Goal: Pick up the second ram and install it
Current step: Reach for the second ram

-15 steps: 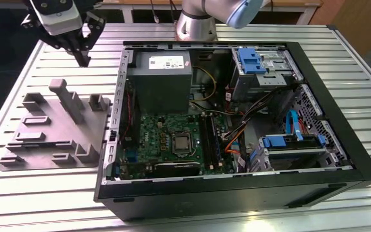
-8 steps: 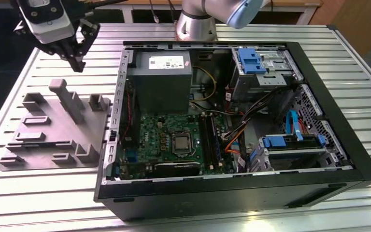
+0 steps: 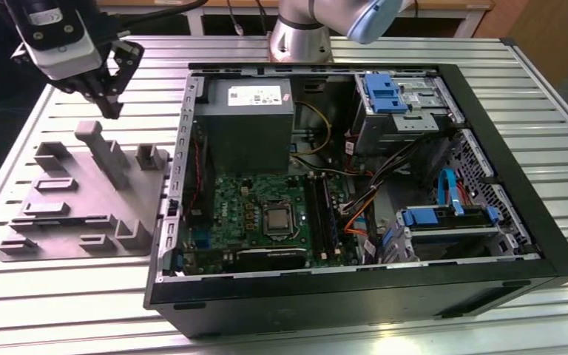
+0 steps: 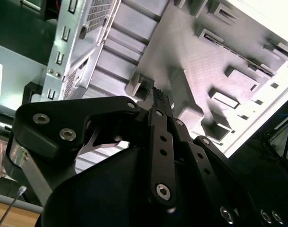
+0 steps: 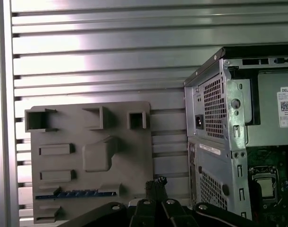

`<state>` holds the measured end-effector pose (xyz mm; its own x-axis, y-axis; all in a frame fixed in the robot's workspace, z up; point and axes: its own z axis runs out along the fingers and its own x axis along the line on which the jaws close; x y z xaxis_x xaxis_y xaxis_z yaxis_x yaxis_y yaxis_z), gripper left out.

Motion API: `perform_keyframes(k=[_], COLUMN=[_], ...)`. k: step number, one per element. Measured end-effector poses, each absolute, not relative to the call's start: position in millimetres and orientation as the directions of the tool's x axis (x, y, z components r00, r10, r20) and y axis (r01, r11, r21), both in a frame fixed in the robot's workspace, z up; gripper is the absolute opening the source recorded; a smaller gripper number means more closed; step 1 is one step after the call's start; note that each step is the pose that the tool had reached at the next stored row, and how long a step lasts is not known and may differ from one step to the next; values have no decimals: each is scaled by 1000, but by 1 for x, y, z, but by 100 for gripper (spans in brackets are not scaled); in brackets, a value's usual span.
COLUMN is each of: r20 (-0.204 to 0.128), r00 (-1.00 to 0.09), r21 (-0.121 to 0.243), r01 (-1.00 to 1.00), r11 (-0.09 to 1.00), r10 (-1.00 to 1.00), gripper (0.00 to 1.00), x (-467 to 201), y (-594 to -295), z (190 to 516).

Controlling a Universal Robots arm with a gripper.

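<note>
The second ram [image 5: 73, 194] is a thin blue-green strip lying edge-up in a long slot of the grey holder plate [image 5: 130, 156], shown in the first wrist view. My gripper [image 3: 113, 109] hangs above the plate's far end [image 3: 86, 214], at the exterior view's left. Its black fingers are shut together with nothing between them, as both wrist views show [image 4: 156, 93] [image 5: 156, 181]. The tips hover over the plate's raised blocks, apart from the ram. The motherboard [image 3: 254, 214] with its long black slot rails [image 3: 328, 214] lies inside the open computer case [image 3: 363, 292].
The case stands on a ribbed metal table [image 3: 521, 74], to the right of the plate in the exterior view. Inside it are a grey power supply [image 3: 245, 111], blue drive brackets [image 3: 383, 92], loose cables [image 3: 363, 200] and the processor socket [image 3: 277, 218]. Tall grey posts [image 3: 101, 148] rise from the plate.
</note>
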<state>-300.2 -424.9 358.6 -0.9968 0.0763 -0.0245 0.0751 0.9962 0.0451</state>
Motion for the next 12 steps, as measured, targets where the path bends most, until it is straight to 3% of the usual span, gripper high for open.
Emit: perform_keyframes(k=[12], r20=[-25], r00=[-997], r21=[45], r01=[75], r11=[996], r10=[76], gripper=[10], x=[-316], y=[-434], z=[347])
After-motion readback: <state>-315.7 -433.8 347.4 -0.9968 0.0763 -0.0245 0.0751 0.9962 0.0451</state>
